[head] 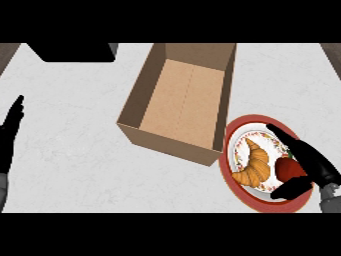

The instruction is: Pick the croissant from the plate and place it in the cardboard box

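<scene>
- Two hands show: right hand hovers open over the plate, beside the croissant; left hand rests open.
- Reaching step; next, I'd judge, closing round the croissant, then carrying it to the cardboard box.

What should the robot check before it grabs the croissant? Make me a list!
1. Croissant on the plate and in plain sight: ok.
2. Right hand open, over the plate's right side, not yet touching the croissant: ok.
3. Red object beside the croissant, right under the hand: not ok, it could get bumped or grabbed instead.
4. Cardboard box open on top, nothing seen inside: ok.
5. Box right next to the plate, on its left: ok, short carry.
6. Left hand resting open at the left edge, out of the way: ok.
</scene>
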